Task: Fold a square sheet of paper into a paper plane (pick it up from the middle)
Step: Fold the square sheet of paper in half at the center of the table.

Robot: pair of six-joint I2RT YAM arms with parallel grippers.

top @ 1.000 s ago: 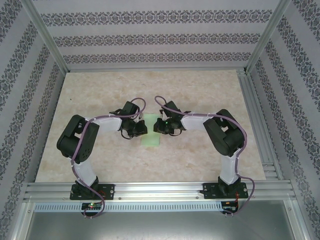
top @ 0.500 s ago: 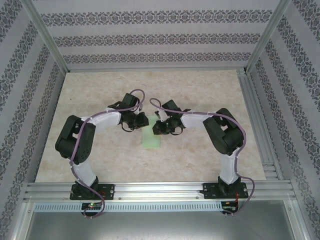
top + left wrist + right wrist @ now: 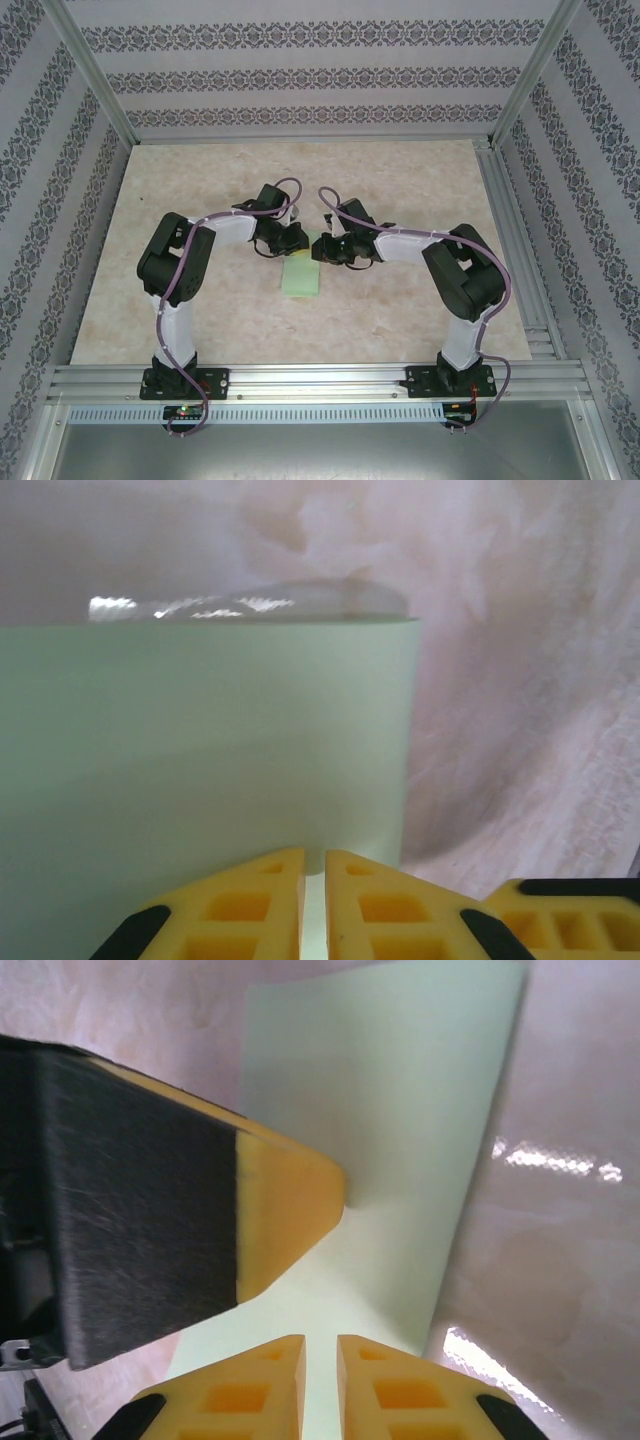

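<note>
Left arm swung inward; left gripper [image 3: 315, 868], right gripper [image 3: 320, 1352] now meet over far end of green paper sheet [image 3: 302, 281], flat on table [image 3: 200, 300] centre. Both jaw pairs nearly together, slim slit. Right wrist view half blocked by left finger [image 3: 285, 1210].

arms [image 3: 178, 325]: white links, black joints | cables [image 3: 290, 186]: purple — looped | fingertips [image 3: 250, 905]: yellow, black-backed | bases [image 3: 180, 382]: black plates

left hand [image 3: 287, 243] shifted farther back, folded paper [image 3: 301, 280] more uncovered

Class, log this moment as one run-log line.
paper sheet: narrow strip | left gripper: slightly open over far end | right gripper: slightly open over far end
</note>
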